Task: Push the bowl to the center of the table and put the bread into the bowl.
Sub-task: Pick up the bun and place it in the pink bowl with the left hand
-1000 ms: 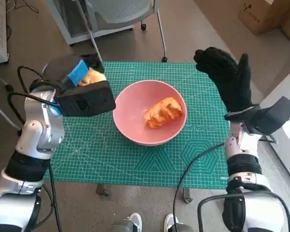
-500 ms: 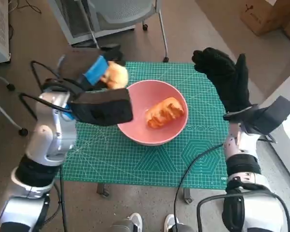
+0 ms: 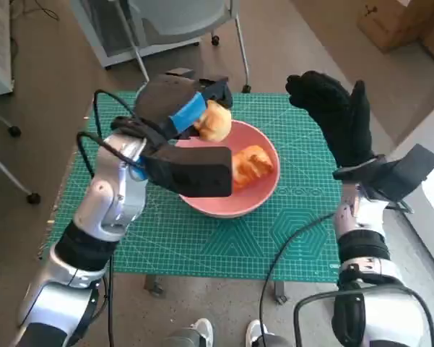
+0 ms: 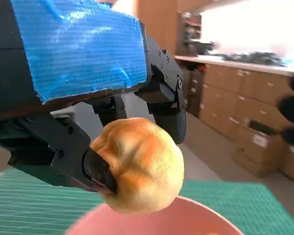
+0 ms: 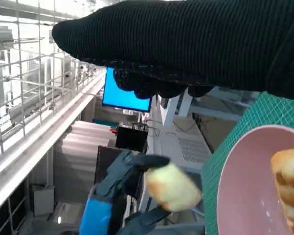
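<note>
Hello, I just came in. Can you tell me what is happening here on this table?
The robot's left hand holds a round bread roll in its fingers, above the far left rim of the pink bowl. The bowl stands near the middle of the green mat, and another piece of bread already lies inside it. The right hand, in its black glove, is raised beside the bowl with fingers spread, holding nothing.

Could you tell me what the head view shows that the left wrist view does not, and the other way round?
Only the head view shows the croissant-like bread lying in the bowl and the right hand raised beside it. Only the left wrist view shows wooden cabinets in the background. Both show the left hand holding the round bun over the pink bowl.
</note>
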